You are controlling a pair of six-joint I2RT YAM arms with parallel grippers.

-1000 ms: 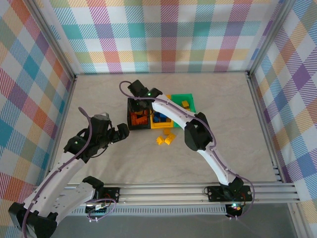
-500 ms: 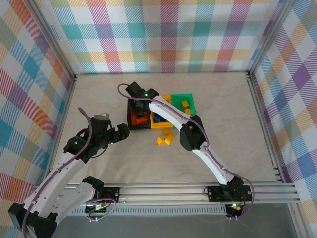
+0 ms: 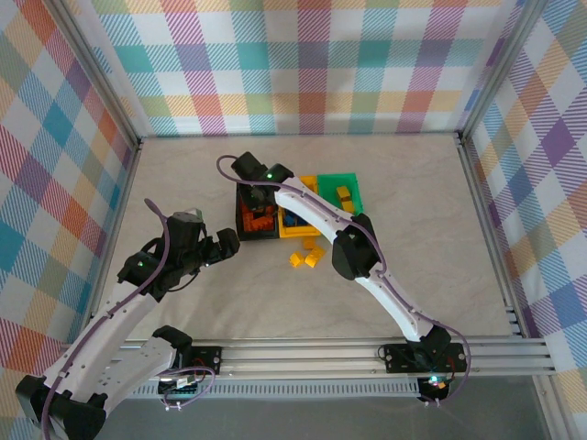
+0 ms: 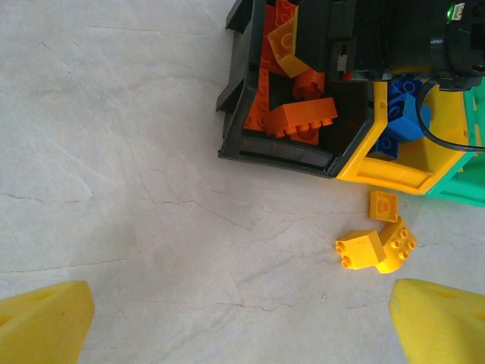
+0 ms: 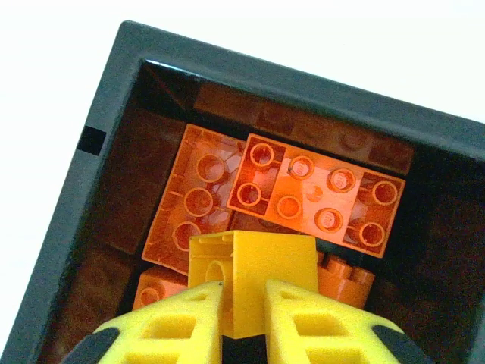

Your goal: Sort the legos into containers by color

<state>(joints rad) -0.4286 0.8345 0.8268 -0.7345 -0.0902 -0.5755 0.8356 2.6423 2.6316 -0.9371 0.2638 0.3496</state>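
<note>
**A:** Right wrist camera?

**B:** Right gripper (image 5: 242,303) pinched on a yellow brick (image 5: 254,265), above the black bin (image 5: 83,174) of orange bricks (image 5: 318,193).

**A:** Left wrist camera?

**B:** Left gripper (image 4: 242,326) spread wide, empty. Loose yellow bricks (image 4: 375,246) lie on the table (image 4: 114,189), near side of the yellow bin (image 4: 386,171), which holds blue bricks (image 4: 402,114). Green bin (image 4: 462,189) just right. The right arm (image 4: 394,38) hides the black bin's far part.
</note>
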